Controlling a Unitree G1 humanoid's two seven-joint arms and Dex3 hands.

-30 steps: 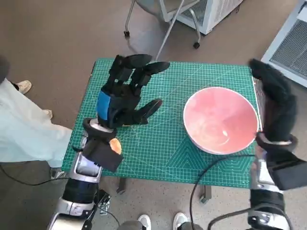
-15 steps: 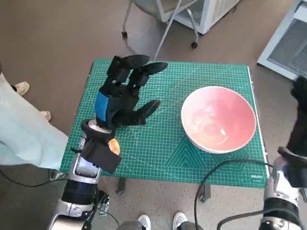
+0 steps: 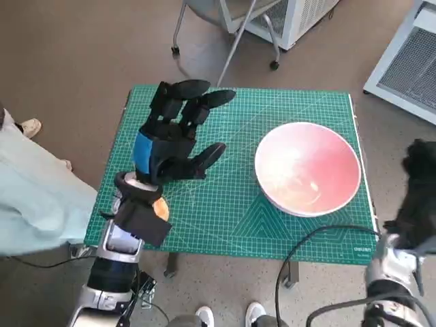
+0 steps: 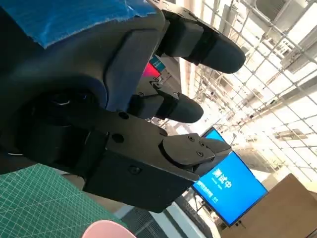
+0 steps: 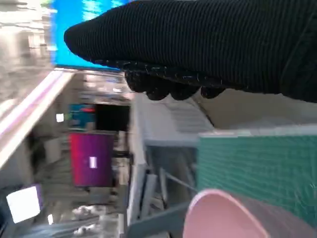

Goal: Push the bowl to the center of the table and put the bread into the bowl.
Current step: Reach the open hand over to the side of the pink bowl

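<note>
Our left hand (image 3: 174,139) hangs over the table, fingers spread and holding nothing — our right hand (image 3: 419,194) sits off the table's right edge, its fingers unclear.

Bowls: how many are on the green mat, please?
1. The pink bowl stands on the right part of the green mat, near its right edge. No other bowl shows, though the left hand covers part of the mat.

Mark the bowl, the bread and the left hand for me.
bowl (image 3: 307,168), head view, on its pink inner wall.
bread (image 3: 161,208), head view, on the orange bit showing beside the left wrist.
left hand (image 3: 169,139), head view, near its blue-taped back.
</note>
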